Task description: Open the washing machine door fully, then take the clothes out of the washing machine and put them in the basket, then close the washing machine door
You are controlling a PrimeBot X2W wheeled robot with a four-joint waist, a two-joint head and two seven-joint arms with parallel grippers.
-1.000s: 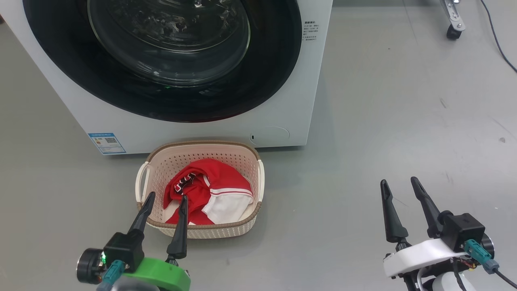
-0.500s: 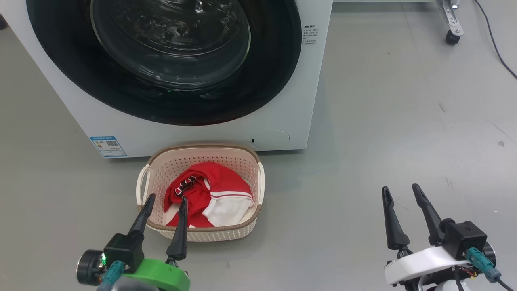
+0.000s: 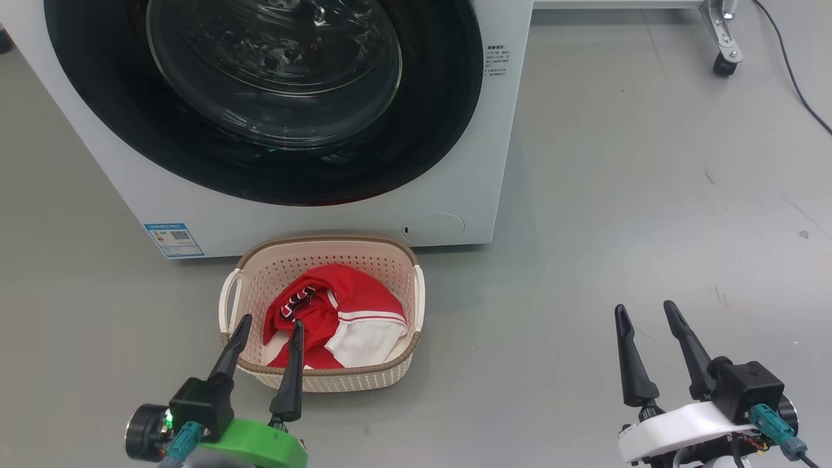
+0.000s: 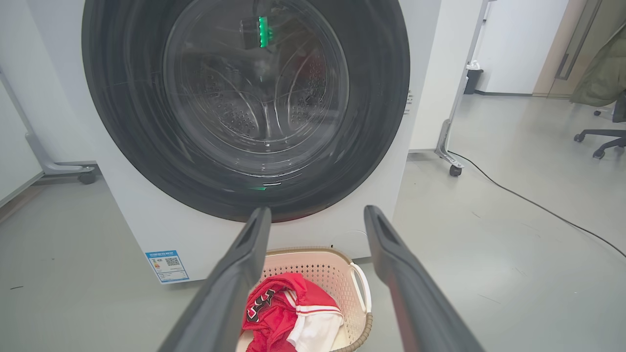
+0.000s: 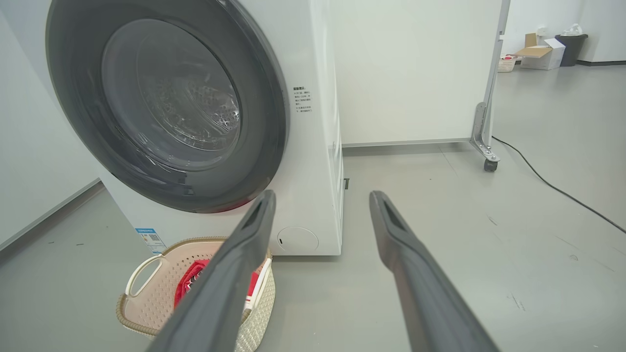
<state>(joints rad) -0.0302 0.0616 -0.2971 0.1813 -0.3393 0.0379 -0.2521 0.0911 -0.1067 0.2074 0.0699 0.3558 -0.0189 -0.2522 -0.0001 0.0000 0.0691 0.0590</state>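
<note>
The white washing machine [image 3: 455, 162] stands ahead with its black-rimmed round door [image 3: 429, 130] shut flat against the front; the same door [image 4: 127, 122] fills the left wrist view, and through its glass the steel drum shows. On the floor before it sits the cream basket [image 3: 338, 250] holding the red and white clothes [image 3: 351, 312]. My left gripper [image 3: 270, 323] hovers open over the basket's near left rim, nothing between its fingers. My right gripper [image 3: 647, 309] stands open over bare floor to the right, holding nothing.
Grey floor spreads to the right of the machine. A white panel on castors [image 5: 484, 164] stands behind it, with a black cable [image 5: 552, 186] trailing across the floor. An office chair base [image 4: 604, 139] shows far right in the left wrist view.
The whole head view has slid a little, so the camera moved. Both grippers stay open and nothing was taken hold of or let go.
</note>
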